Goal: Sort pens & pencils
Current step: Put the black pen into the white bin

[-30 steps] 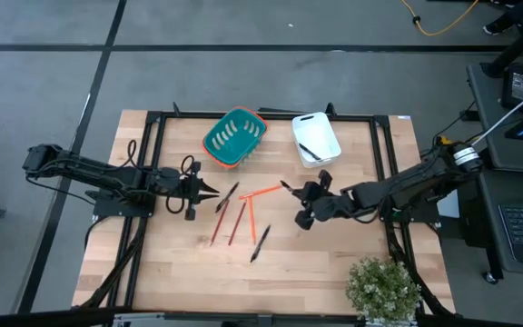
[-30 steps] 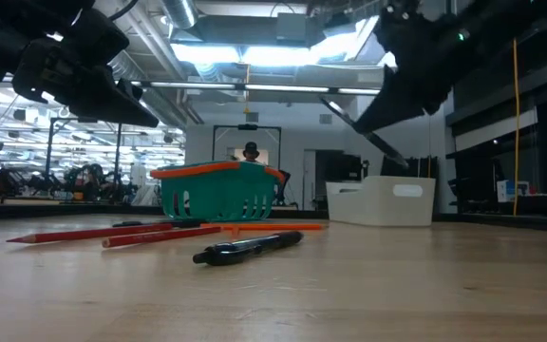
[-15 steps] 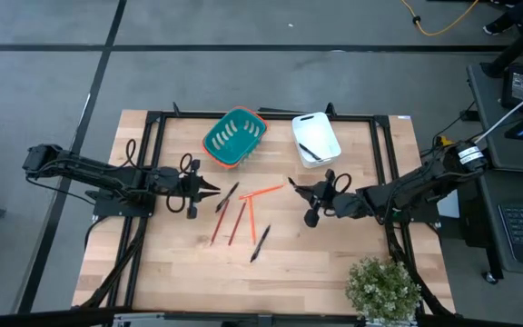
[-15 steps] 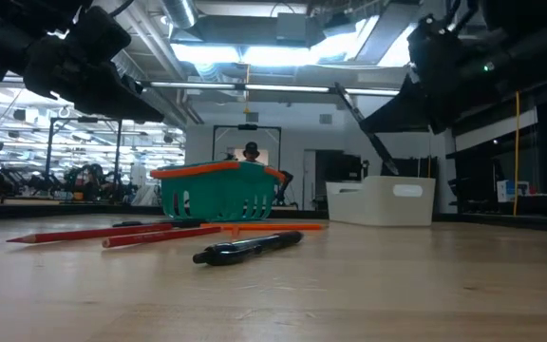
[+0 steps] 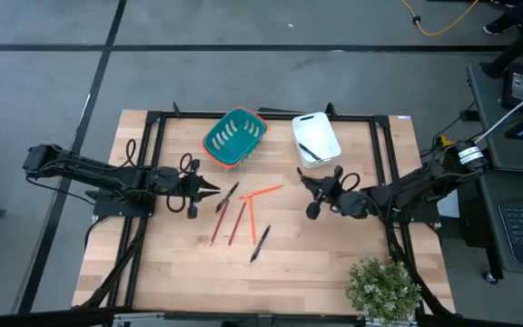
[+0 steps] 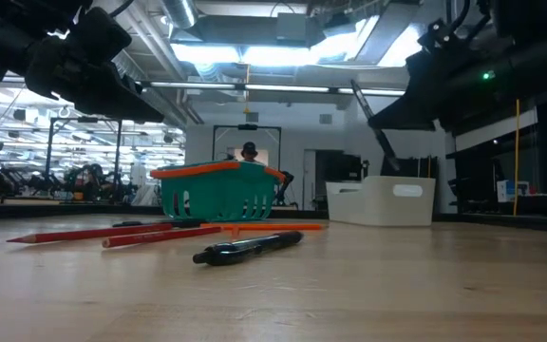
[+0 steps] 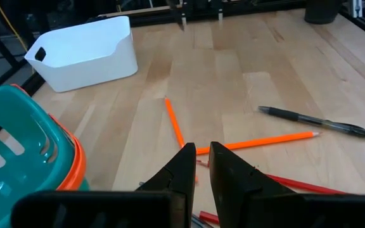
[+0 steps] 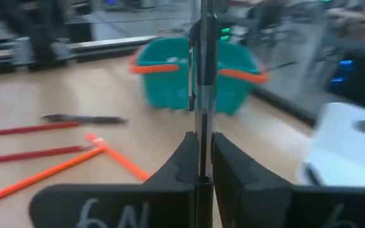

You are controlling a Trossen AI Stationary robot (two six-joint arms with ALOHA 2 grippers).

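My right gripper (image 5: 312,185) is shut on a black pen (image 5: 303,177) above the table, between the loose sticks and the white bin (image 5: 316,138). Another pen (image 5: 309,150) lies inside that bin. Two black pens (image 5: 227,195) (image 5: 260,243) lie flat on the wood among the pencils: two orange ones (image 5: 261,193) (image 5: 251,218) and two red ones (image 5: 218,223) (image 5: 237,223). The teal basket (image 5: 234,136) stands at the far edge. My left gripper (image 5: 212,190) is slightly open and hovers just left of the sticks, touching nothing. My right gripper pinches the black pen between its two fingers (image 8: 185,158), on the barrel (image 8: 201,123) toward one end. The rest of the pen sticks out past the fingertips, crosswise to the fingers. It is lifted clear of the table and slants steeply in the low view (image 6: 380,142).
A potted plant (image 5: 384,289) stands at the table's near right corner. A black metal frame (image 5: 152,123) runs along the table's edges. Bare wood lies near the front edge (image 5: 316,263).
My right gripper has carried the pen toward the table's far right, closer to the white bin, staying shut on it. The pen has tipped more upright in the low view.
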